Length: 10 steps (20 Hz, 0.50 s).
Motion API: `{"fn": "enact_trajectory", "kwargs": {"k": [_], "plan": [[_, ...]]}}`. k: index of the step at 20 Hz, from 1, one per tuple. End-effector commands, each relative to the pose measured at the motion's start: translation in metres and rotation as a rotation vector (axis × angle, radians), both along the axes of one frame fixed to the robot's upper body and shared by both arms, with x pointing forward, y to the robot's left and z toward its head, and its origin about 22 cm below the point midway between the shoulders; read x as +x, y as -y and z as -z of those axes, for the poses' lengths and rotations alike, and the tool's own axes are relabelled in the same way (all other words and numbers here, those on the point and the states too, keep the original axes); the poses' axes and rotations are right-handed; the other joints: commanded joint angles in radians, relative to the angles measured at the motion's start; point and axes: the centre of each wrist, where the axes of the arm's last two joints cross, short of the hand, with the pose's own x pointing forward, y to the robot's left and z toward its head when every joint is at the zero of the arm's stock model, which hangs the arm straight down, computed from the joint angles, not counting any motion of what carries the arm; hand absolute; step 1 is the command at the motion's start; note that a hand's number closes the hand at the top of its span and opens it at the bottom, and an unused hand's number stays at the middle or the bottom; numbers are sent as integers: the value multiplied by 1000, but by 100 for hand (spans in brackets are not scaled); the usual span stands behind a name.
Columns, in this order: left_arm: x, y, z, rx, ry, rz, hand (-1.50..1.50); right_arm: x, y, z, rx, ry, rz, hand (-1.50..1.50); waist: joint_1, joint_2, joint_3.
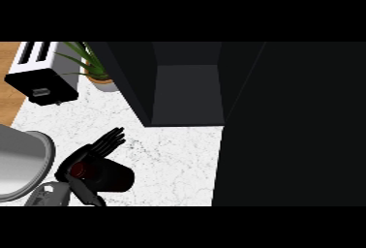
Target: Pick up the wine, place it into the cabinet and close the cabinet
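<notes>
The wine is a dark bottle with a deep red sheen, standing on the white marbled counter at the lower left. My left hand is against its left side, fingers nearly straight past its far side and thumb on the near side, so the hand is open. The grey forearm enters from the lower left edge. The black cabinet stands open at the back, its inside dark and bare. Its door swings out and fills the right side. My right hand does not show.
A black and white toaster sits at the back left, with a potted plant beside the cabinet's left wall. A grey rounded basin lies at the left edge, close to my left forearm. Wooden surface shows at the far left.
</notes>
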Motion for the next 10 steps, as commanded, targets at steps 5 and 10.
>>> {"fn": "enact_trajectory", "kwargs": {"k": [5, 10], "plan": [[-6, 13, 33, -170, -17, 57, -150, -8, 5, -3, 35, 15, -34, -150, -11, 4, -1], [-2, 17, 34, -201, -83, 118, -150, -11, -9, -8, 41, 26, -52, -150, -3, 1, -2]]}}
